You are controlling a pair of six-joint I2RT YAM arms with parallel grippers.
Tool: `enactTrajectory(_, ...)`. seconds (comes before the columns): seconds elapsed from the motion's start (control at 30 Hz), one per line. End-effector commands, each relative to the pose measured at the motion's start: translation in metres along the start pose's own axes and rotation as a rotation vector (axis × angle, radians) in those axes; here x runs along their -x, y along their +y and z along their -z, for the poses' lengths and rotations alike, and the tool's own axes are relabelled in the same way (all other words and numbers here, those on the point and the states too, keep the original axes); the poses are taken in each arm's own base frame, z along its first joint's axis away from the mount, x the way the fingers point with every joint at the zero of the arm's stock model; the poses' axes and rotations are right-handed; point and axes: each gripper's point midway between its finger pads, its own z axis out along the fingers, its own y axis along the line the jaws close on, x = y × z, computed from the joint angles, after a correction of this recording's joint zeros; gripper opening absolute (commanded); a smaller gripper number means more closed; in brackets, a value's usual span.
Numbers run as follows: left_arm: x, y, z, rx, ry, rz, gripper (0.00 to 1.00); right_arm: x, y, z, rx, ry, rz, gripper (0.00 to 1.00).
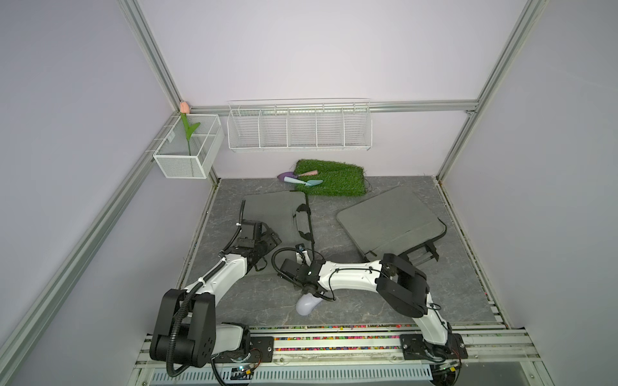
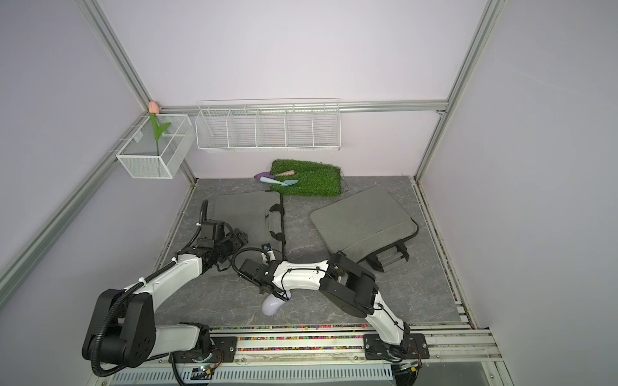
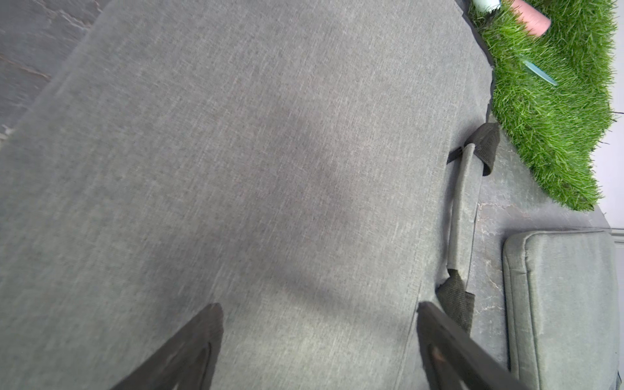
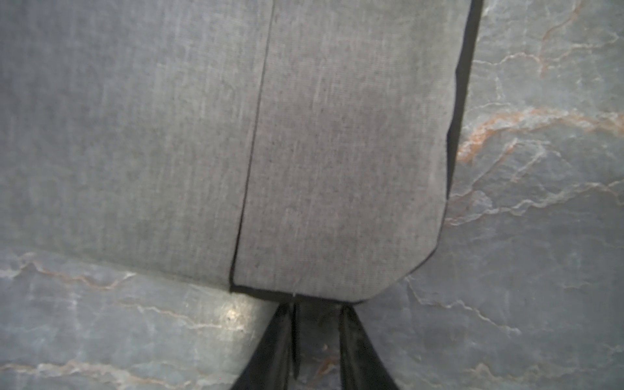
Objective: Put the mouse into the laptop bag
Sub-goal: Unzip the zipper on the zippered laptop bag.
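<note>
Seemingly almost closed at a corner of the laptop bag (image 4: pixel 337 152), hold unclear, the right gripper (image 4: pixel 317 305) has the mouse (image 1: pixel 307 305) behind it; left gripper (image 3: pixel 319 305) gapes empty.

I lost half the pale lilac plastic mouse (image 1: pixel 306 307) under the white right arm (image 1: pixel 351 275); the right gripper (image 4: pixel 317 309) grip was unreadable.

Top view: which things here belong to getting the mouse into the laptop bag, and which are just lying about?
Job: mouse; laptop bag.
Lying about: second grey bag; grass mat; purple trowel; teal trowel; tulip; mesh box; wire rack.
</note>
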Motion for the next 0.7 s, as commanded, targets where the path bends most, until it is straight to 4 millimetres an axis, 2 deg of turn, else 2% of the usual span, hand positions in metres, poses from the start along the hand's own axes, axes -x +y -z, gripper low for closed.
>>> enactTrajectory(0.0, 0.000, 0.002, -0.003, -0.003, 0.002, 0.014, 0.89, -0.030, -0.027, -0.009, -0.086, 0.087, 0.044, 0.20)
enactTrajectory(0.17, 0.001, 0.000, -0.002, -0.006, 0.002, 0.016, 0.89, -0.030, -0.030, -0.006, -0.086, 0.085, 0.053, 0.06)
enactTrajectory(0.4, 0.001, 0.000, 0.002, -0.003, 0.003, 0.011, 0.89, -0.028, -0.049, 0.000, -0.096, 0.055, 0.068, 0.06)
enactTrajectory(0.47, 0.000, -0.003, 0.007, -0.016, 0.009, 0.009, 0.89, -0.029, -0.047, 0.000, -0.072, 0.044, 0.095, 0.06)
enactTrajectory(0.57, -0.005, -0.005, 0.028, -0.058, 0.011, 0.052, 0.92, -0.029, -0.033, -0.002, -0.006, 0.059, 0.117, 0.06)
enactTrajectory(0.67, -0.019, -0.005, 0.059, -0.156, -0.012, 0.171, 0.95, -0.026, -0.007, 0.003, 0.122, 0.059, 0.126, 0.06)
